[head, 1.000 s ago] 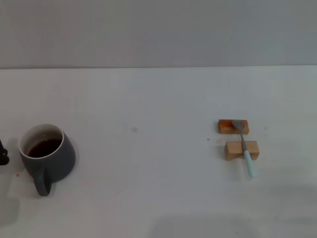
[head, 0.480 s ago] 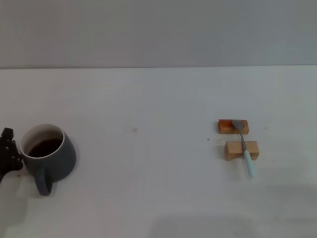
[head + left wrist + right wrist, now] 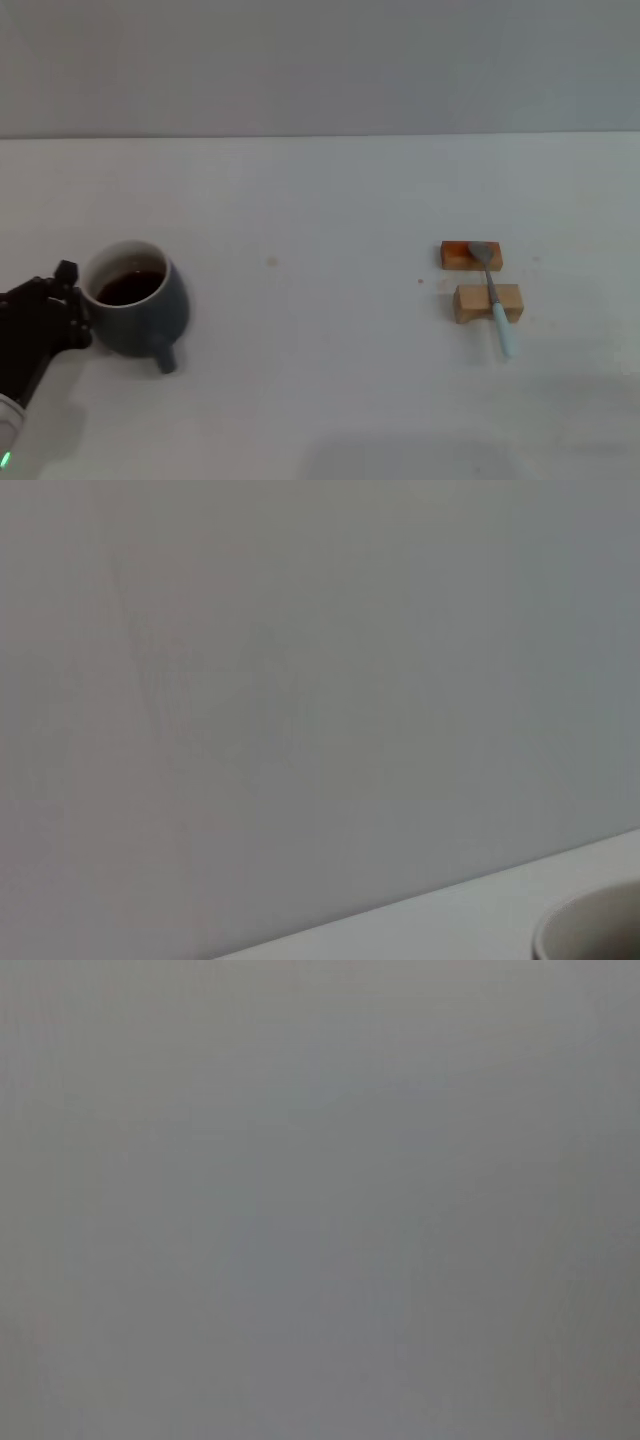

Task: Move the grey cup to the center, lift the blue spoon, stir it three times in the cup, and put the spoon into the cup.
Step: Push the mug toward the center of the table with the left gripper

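Now grey cup (image 3: pixel 138 300) with dark liquid, left gripper (image 3: pixel 68 300) touching it, grip unclear, blue spoon (image 3: pixel 492 293) well apart

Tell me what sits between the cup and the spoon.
In the head view, nothing stands between the cup and the spoon: just bare table with one faint speck. The spoon rests across two wooden blocks.

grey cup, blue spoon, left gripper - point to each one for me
grey cup (image 3: pixel 150 318), head view, on its dark outer wall
blue spoon (image 3: pixel 503 330), head view, on its pale blue handle
left gripper (image 3: pixel 68 300), head view, at its tip beside the cup
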You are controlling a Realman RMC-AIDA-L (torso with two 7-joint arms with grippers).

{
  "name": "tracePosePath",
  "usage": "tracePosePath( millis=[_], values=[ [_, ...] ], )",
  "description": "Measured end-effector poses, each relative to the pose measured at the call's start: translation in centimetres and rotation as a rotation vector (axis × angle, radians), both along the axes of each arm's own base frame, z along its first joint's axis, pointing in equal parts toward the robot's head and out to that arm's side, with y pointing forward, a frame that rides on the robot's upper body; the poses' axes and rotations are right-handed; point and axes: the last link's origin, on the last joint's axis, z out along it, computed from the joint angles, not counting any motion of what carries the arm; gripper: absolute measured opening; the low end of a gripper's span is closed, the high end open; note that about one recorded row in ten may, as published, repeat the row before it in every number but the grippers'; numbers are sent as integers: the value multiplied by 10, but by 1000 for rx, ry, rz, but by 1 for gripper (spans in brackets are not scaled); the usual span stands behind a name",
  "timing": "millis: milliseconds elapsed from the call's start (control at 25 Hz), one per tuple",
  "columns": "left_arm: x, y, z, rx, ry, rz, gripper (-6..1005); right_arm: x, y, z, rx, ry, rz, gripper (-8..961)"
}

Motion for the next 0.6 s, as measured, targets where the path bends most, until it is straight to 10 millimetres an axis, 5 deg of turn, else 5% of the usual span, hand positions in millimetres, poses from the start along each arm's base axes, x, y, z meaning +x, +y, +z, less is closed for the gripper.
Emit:
tracePosePath(
  millis=[600],
  values=[
    [12, -2, -13, -58, -4, -53, -2, -2, -6, -2, -6, 3, 10, 701]
  ],
)
